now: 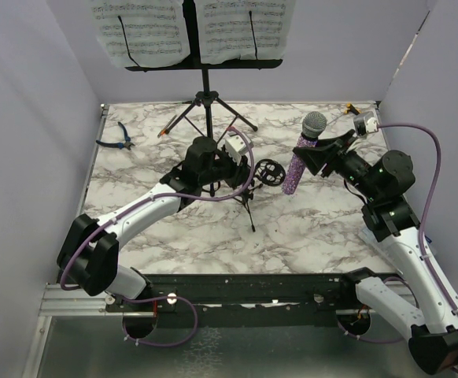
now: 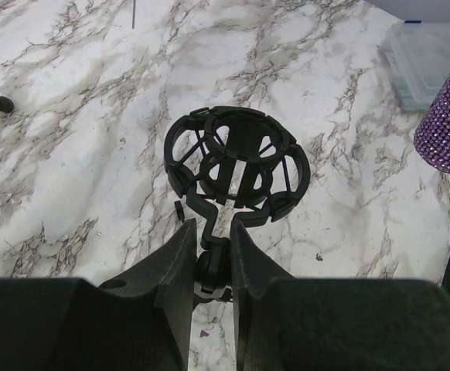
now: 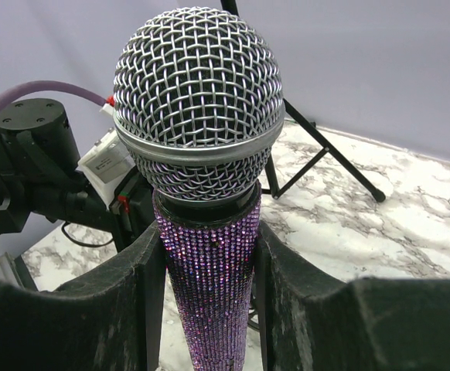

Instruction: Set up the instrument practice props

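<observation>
Well left of the mic stand (image 1: 250, 206), blue-handled pliers (image 1: 117, 140) lay near the table (image 1: 315, 236) edge, not part of the job. Behind the mic stand the music stand (image 1: 206, 87) stood upright on its tripod with the sheet-music pages (image 1: 138, 31) on its desk, so that part looked done. The left gripper (image 2: 212, 232) pinched the mic stand's stem just under the round cradle (image 2: 236, 162), fingers pressed in from both sides, with the stand upright on the marble. Just right of the mic stand the microphone (image 3: 198, 93) hung in the air, grille up and body tilted, its lower end near the cradle but apart from it. The right gripper (image 3: 209, 263) was clamped on the purple glitter body below the grille. A clear box (image 2: 430, 58) sat on the table beyond the microphone, irrelevant. The likely step was seating the microphone in the cradle. The tail could land on the cradle rim instead of the opening if the tilt didn't match. A push then would tip the light tripod or twist the stem in that narrow pinch. The glitter body could also slide in the fingers under load. Both wrists were close at the mic stand, so a bump or a snagged cable looked possible.
</observation>
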`<action>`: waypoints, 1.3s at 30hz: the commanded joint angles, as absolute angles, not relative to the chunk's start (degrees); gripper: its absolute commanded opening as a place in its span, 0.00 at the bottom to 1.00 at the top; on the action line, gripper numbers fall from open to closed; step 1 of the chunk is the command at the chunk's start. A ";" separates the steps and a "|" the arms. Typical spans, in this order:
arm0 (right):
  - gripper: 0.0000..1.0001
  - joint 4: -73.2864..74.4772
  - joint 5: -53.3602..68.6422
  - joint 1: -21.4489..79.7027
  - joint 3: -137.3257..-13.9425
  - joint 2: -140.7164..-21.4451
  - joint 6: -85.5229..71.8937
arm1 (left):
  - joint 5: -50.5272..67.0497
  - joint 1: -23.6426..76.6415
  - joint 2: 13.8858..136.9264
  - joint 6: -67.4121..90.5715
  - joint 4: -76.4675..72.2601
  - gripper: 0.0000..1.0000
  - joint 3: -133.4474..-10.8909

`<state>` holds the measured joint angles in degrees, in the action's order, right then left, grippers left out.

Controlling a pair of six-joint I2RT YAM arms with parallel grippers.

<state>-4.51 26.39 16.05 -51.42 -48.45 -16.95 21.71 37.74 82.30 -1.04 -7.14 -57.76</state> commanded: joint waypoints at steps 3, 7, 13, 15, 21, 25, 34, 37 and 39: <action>0.00 -9.66 26.83 15.82 -52.02 -48.76 -18.45 | 23.59 37.77 82.49 -1.66 -3.95 0.34 -60.75; 0.00 -11.26 26.76 15.82 -51.39 -49.44 -19.08 | 25.28 37.76 80.45 -0.24 -6.40 0.79 -61.84; 0.00 -12.79 26.64 15.86 -50.62 -50.42 -19.73 | 28.50 37.66 76.29 6.42 -16.85 0.99 -58.19; 0.00 -13.27 26.42 15.87 -50.36 -50.64 -19.94 | 29.21 37.57 75.51 8.60 -19.14 0.99 -57.25; 0.00 -15.83 25.70 15.89 -48.87 -51.70 -20.87 | 30.86 36.32 74.98 14.27 -22.74 0.99 -56.04; 0.00 -17.91 25.02 15.83 -47.77 -52.94 -21.44 | 32.62 34.75 75.14 18.78 -26.31 0.99 -54.46; 0.00 -21.02 25.65 15.83 -46.00 -54.31 -23.59 | 33.84 24.79 74.44 34.93 -37.87 0.99 -47.22; 0.00 -21.89 25.66 15.83 -45.63 -54.33 -23.78 | 33.16 20.13 73.32 39.88 -38.84 0.99 -44.84; 0.00 -22.29 25.64 15.82 -45.46 -54.04 -24.03 | 32.16 17.60 71.81 41.71 -38.85 0.99 -43.03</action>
<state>-16.97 26.28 16.05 -45.71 -54.65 -22.85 32.29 22.35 75.35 32.71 -34.15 -46.02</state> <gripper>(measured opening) 0.422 0.987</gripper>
